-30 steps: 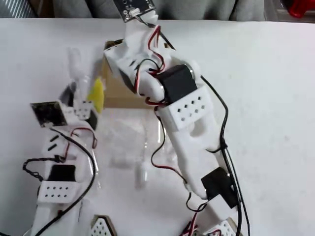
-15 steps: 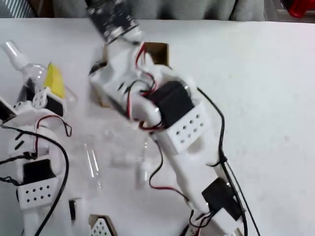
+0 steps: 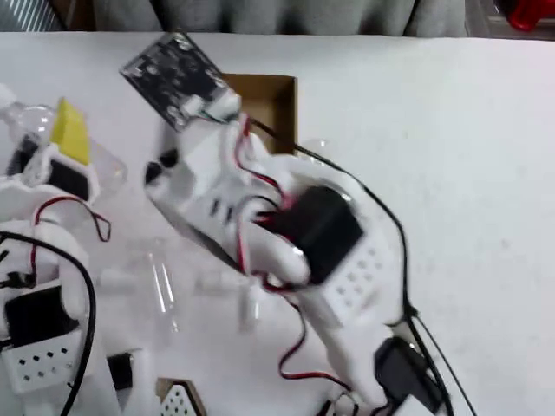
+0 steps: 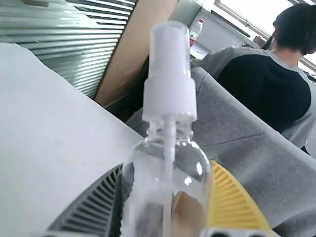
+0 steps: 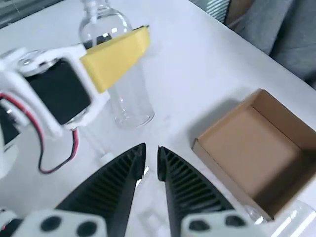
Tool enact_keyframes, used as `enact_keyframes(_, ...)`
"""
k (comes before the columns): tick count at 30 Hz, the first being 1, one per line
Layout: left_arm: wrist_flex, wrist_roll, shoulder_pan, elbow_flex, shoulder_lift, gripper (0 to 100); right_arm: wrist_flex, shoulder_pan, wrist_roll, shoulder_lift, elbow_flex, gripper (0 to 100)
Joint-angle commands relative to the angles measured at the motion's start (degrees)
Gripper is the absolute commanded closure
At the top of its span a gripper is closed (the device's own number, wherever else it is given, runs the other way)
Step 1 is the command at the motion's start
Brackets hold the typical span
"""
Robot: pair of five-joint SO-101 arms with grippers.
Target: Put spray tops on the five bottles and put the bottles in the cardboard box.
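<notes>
Jaws, left gripper [image 4: 165, 200]: one grey ribbed finger and one yellow finger are clamped on the body of a clear bottle [image 4: 168, 165], one on each side. A white spray top [image 4: 169, 84] sits on the bottle neck, and its thin tube runs down inside the clear body. In the high view this arm is at the left edge of the white table [image 3: 451, 173], and the bottle neck points toward the far left corner. Whether the bottle base rests on the table cannot be told.

Jaws, right gripper [image 5: 151, 150]: the two black ribbed fingers stand nearly parallel with a narrow gap between the tips. Nothing is between them, and bare table shows through the gap. This gripper hangs above the table between the held bottle and the cardboard box [image 5: 247, 148], apart from both.

Cardboard box: it lies on the table with the open side up, and its brown floor is visible. In the high view it sits at the far side of the table, partly covered by the right arm.

Second clear bottle [image 5: 296, 217]: it lies just beside the box, outside it.

Loose parts: a thin clear tube [image 3: 161, 290] and a small white piece [image 3: 251, 305] lie on the table near the bases of the arms.
</notes>
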Motion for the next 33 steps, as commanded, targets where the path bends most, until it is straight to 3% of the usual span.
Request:
enact_keyframes(1,-3.25,0.53,5.14,-0.44,-0.13,98,5.32,4.62,0.44,-5.05,-0.18,98.2)
enact_keyframes(4,-8.7,0.35,9.1,4.4,-0.22,98,4.97,12.35,0.79,-10.68,9.49,98.2)
enact_keyframes(7,-13.45,0.18,12.26,8.35,-0.22,98,1.98,15.16,0.88,-18.59,24.88,98.2)
enact_keyframes(15,-17.85,0.09,12.62,12.48,-0.22,98,-19.12,14.29,0.97,-43.82,60.75,98.2)
enact_keyframes(24,-17.93,0.0,13.05,13.8,-0.22,98,-31.69,14.2,0.44,-56.22,81.49,98.2)
enact_keyframes(31,-17.93,-0.18,14.37,13.98,-0.22,98,-51.82,5.23,0.35,-61.67,101.01,98.2)
enact_keyframes(33,-17.67,-3.43,15.78,14.07,-0.04,98,-59.21,2.15,0.35,-62.73,106.2,98.2)
